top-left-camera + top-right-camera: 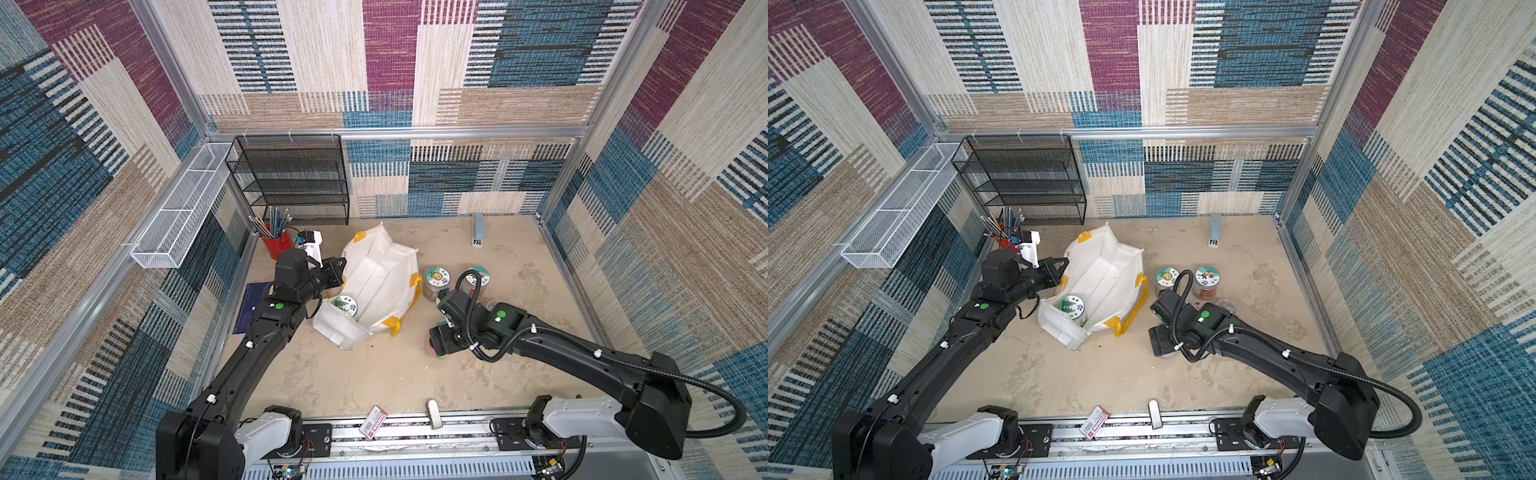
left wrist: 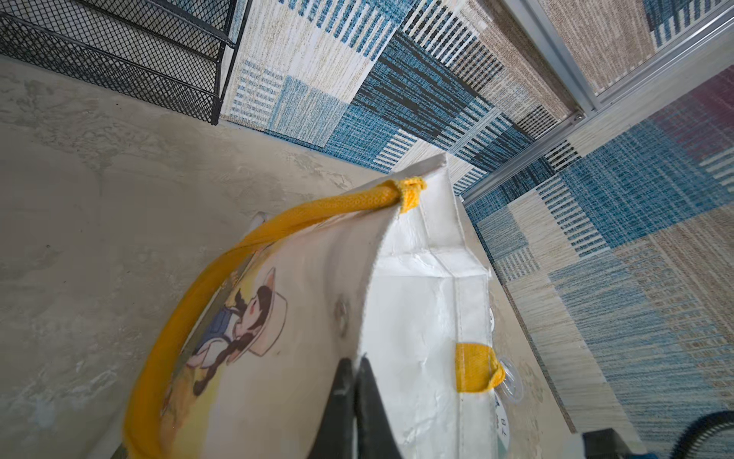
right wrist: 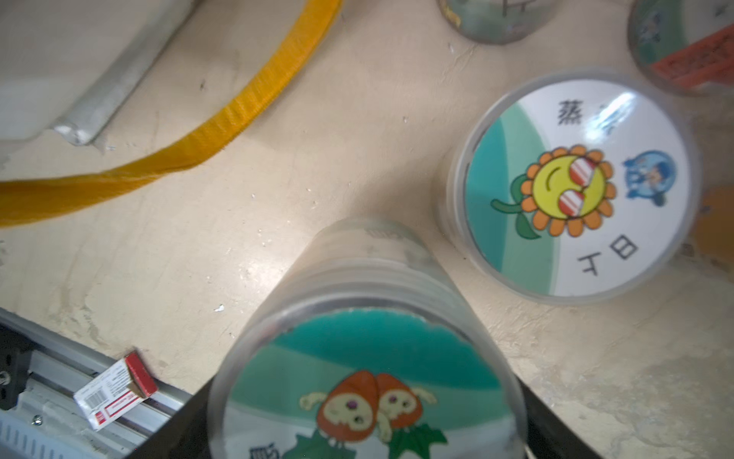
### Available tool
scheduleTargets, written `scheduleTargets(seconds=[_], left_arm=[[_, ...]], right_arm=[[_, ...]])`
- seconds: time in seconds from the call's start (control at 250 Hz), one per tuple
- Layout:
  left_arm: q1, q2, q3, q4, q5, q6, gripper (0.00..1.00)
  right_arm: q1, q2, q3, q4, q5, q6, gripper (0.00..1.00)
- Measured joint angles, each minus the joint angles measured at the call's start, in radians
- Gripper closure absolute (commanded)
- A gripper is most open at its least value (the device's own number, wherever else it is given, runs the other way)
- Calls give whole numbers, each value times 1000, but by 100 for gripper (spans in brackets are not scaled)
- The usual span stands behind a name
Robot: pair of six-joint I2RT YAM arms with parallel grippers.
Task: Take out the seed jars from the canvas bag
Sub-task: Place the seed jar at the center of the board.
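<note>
Light: bright, even light is filling both top views, bleaching the canvas bag (image 1: 386,286) white.
Shadows: faint soft ones are lying on the floor (image 1: 374,374) beside the canvas bag.
Glare: a white streak is shining on the sunflower lid (image 3: 572,186).
Blur: the nearest jar (image 3: 365,389) is smearing close to the lens.
Edges: walls (image 1: 62,166) are bowing outward.

The left arm reaches forward to the canvas bag's (image 1: 380,270) left side, its pincer (image 1: 340,263) pinched shut on the bag's rim. On the bag's right, the right arm bends inward with its wrist turned down, its pincer (image 1: 439,345) clasping a seed jar (image 3: 365,357) by its sides.
</note>
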Motion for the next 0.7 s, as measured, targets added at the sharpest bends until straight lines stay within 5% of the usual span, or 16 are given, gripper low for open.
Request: scheduleTargets(seconds=[0.18,0.412,0.7], left_arm=[[2,-2,0,-2,0,0,100],[3,-2,1,-3,2,1,100],[4,4,8,-3,33,6,100]], right_arm=[[6,80,-4,79,-7,3,20],[23,166,23,112,10,3,0],[23,69,88,111,33,15,1]])
